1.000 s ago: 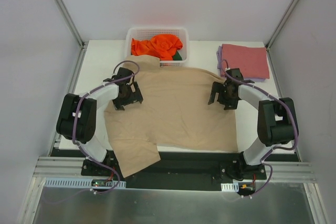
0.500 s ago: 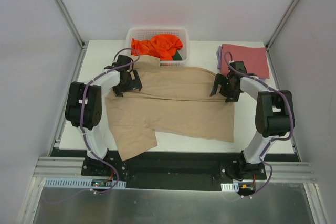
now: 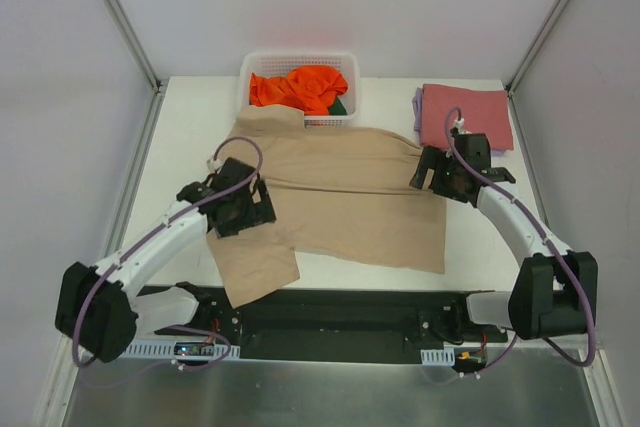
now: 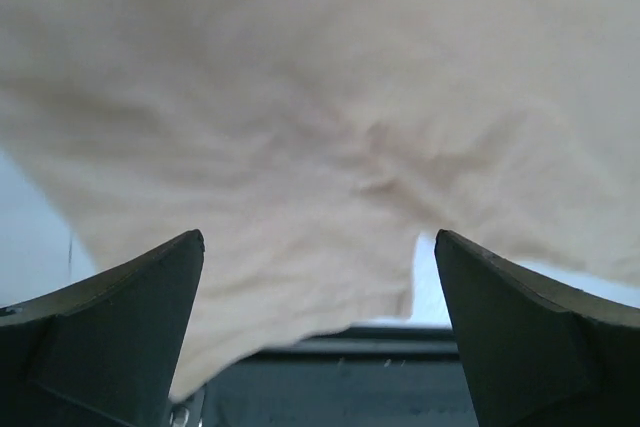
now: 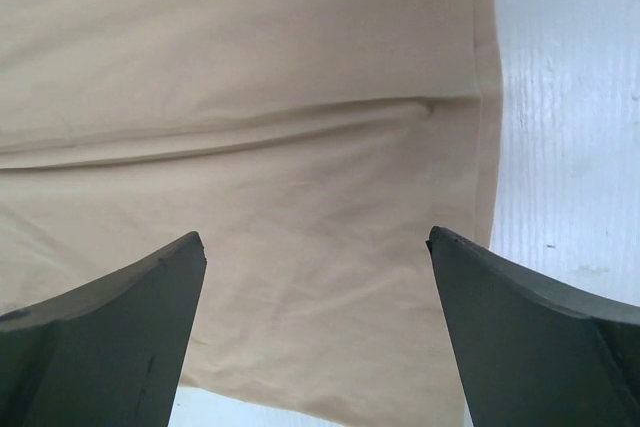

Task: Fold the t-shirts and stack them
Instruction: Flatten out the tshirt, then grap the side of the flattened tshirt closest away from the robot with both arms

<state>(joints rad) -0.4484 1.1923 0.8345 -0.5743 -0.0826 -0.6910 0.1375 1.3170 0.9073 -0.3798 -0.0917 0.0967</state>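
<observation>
The beige t-shirt (image 3: 340, 197) lies spread on the white table (image 3: 185, 127), a crease running across its middle, one sleeve hanging over the near edge. My left gripper (image 3: 243, 209) is open and empty above the shirt's left side; beige cloth (image 4: 300, 127) fills its wrist view. My right gripper (image 3: 437, 175) is open and empty over the shirt's right edge, where the crease and hem (image 5: 485, 97) show. The folded dusty-pink shirt (image 3: 468, 115) lies on a lavender one (image 3: 417, 107) at the far right. Orange (image 3: 300, 87) and dark green (image 3: 340, 105) shirts lie in the basket.
The white lattice basket (image 3: 299, 60) stands at the far middle of the table. Metal frame posts rise at the far corners. The table's near edge and a black base rail (image 3: 340, 312) lie below the shirt.
Both grippers have let go of the shirt after drawing its middle away from me. The left arm has drawn back toward me and left; the right arm has moved slightly right.
</observation>
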